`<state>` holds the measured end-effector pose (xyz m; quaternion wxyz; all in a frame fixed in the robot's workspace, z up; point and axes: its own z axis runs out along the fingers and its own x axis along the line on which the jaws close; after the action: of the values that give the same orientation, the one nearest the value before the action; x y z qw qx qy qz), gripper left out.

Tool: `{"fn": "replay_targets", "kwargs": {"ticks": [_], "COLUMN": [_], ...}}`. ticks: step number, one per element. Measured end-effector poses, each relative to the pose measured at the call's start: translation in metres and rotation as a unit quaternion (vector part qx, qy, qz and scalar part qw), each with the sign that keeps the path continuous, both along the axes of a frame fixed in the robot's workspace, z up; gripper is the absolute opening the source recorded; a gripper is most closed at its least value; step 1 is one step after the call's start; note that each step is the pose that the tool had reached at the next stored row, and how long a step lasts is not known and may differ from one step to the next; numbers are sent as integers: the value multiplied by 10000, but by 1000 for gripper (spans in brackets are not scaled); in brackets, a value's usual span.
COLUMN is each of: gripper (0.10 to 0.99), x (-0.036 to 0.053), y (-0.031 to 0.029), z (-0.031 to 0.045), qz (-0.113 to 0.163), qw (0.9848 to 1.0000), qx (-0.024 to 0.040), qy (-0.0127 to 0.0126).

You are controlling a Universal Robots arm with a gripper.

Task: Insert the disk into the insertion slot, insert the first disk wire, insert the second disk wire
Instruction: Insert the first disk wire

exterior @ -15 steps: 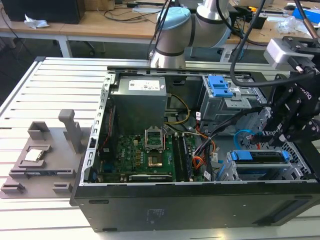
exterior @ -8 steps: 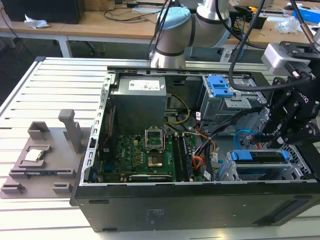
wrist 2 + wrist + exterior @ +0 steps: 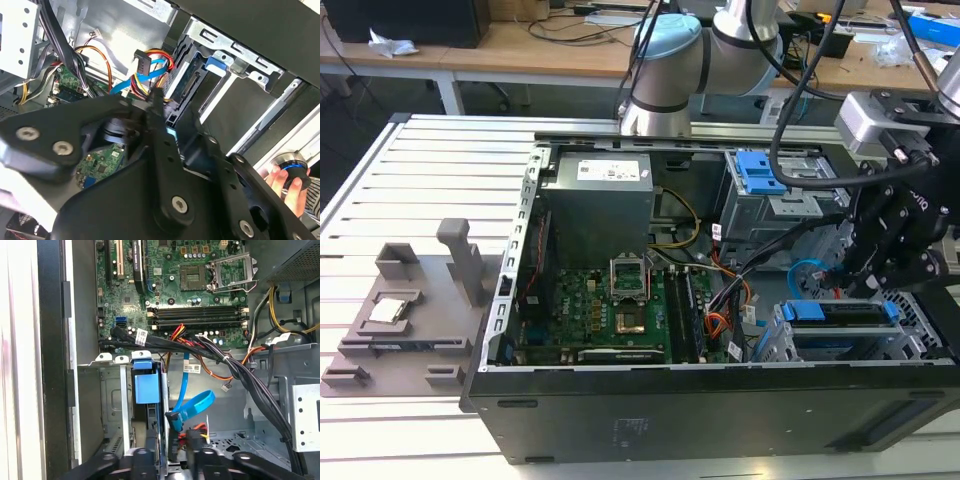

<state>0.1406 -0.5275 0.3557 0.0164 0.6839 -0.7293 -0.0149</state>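
The tool [image 3: 844, 272] hangs low inside the open computer case [image 3: 620, 430], just beside the disk [image 3: 837, 313], which sits in the insertion slot [image 3: 775, 345] at the exterior view's right. A blue cable [image 3: 200, 403] loops nearby. The tool is not clenched.

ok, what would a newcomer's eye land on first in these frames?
The open computer case with its green motherboard dominates the exterior view. At that view's right, the black gripper hangs over the disk, whose blue bracket stands out in the insertion slot. In the first wrist view a bright blue cable loops beside the disk.
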Motion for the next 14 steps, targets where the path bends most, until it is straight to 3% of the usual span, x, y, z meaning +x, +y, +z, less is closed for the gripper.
{"fn": "replay_targets", "kwargs": {"ticks": [4, 10, 14], "gripper": [165, 165, 165], "x": [1, 10, 123], "y": [0, 0, 2], "z": [0, 0, 0], "qz": [0, 1, 1], "qw": [10000, 10000, 10000], "qx": [0, 0, 0], "qy": [0, 0, 1]}}
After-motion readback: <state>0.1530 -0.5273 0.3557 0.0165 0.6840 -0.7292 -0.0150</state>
